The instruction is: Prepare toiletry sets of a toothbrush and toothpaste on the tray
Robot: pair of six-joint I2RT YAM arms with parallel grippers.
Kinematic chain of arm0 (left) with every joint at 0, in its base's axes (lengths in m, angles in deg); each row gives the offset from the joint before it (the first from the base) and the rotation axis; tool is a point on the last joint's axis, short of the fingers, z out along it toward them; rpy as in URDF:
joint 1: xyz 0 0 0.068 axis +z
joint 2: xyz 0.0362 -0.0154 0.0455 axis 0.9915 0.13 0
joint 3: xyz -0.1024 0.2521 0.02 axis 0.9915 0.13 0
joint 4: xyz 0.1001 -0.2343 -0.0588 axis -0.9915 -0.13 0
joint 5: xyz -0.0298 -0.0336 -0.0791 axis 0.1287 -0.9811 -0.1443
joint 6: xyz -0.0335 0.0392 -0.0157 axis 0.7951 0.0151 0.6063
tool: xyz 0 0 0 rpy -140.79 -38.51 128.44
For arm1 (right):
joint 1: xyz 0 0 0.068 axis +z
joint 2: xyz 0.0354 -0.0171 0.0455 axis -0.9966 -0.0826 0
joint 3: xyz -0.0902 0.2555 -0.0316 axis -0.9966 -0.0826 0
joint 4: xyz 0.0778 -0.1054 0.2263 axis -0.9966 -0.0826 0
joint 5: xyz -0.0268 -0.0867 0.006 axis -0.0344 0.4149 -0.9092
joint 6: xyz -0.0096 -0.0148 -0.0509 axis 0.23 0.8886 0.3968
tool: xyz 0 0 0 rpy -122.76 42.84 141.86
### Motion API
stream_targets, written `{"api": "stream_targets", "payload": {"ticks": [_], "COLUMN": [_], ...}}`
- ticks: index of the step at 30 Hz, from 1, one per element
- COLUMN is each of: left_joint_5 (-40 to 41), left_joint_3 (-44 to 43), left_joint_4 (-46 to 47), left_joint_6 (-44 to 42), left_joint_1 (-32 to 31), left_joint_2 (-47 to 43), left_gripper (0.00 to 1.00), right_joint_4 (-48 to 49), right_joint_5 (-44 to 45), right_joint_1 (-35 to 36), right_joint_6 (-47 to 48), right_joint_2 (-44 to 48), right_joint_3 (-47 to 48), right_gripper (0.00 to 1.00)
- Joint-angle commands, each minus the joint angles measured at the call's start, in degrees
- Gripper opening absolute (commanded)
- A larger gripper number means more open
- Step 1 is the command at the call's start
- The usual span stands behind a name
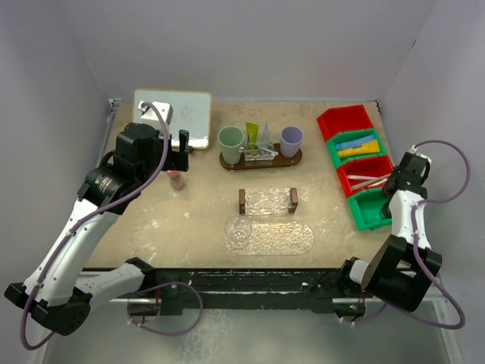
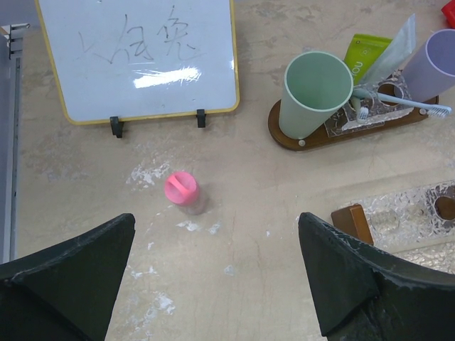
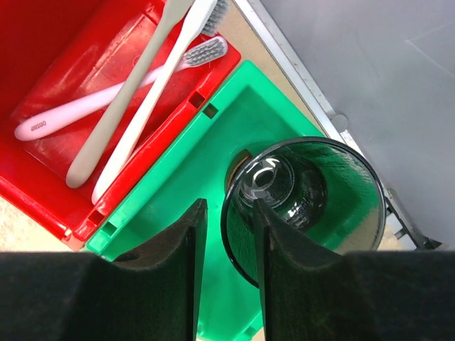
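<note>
- Dark clear cup point(image 3: 306, 192): upright, mouth up, in the green bin point(image 3: 213, 156) at the desk's right edge; the right arm is nearer.
- Right gripper point(image 3: 227, 206): directly above, 1 finger outside the rim and 1 inside; jaws narrow, but a firm clamp cannot be told.
- Left gripper point(image 2: 217, 220): spread wide, empty, toward the desk's far-left corner.

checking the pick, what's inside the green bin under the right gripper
A dark see-through cup sits in the green bin. The right gripper straddles its rim, hiding the cup's near wall and the bin floor beneath.
</note>
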Motion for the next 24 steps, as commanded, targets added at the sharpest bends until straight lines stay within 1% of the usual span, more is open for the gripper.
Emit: {"api": "stream_targets", "payload": {"ticks": [1, 4, 9, 15, 16, 19, 24], "left_joint_5": [-0.32, -0.24, 0.66, 0.16, 0.16, 0.28, -0.66], "left_joint_3": [-2.61, -2.95, -3.81, -3.51, -3.61, -3.74, -2.92], "left_joint_4": [1.74, 1.54, 0.86, 1.64, 1.57, 1.39, 2.23], "left_joint_6": [0.07, 0.03, 0.13, 0.55, 0.55, 0.32, 0.68], "left_joint_1": [-0.21, -0.21, -0.12, 0.18, 0.21, 0.21, 0.16], "left_joint_2": [0.25, 0.43, 0.66, 0.62, 0.55, 0.19, -0.96], "left_gripper": [0.93, 0.93, 0.93, 0.93, 0.93, 0.93, 0.93], "right_joint_4": [3.45, 4.03, 4.8, 4.33, 4.14, 2.88, -0.29], "right_joint_5": [-2.0, -1.23, -1.79, -0.85, -0.52, -0.26, -4.89], "right_joint_1": [-0.37, -0.44, -0.41, -0.37, -0.42, -0.4, -0.38], "right_joint_6": [3.07, 3.55, 5.37, 5.58, 5.55, 5.06, 5.02], "right_joint_2": [-1.69, -2.75, -3.12, -3.06, -2.92, -1.63, 2.68], "right_joint_3": [-0.13, -0.27, -0.29, 0.6, 0.76, 1.4, 2.85], "right_gripper": [0.33, 0.25, 0.16, 0.01, 0.0, 0.0, 0.0]}}
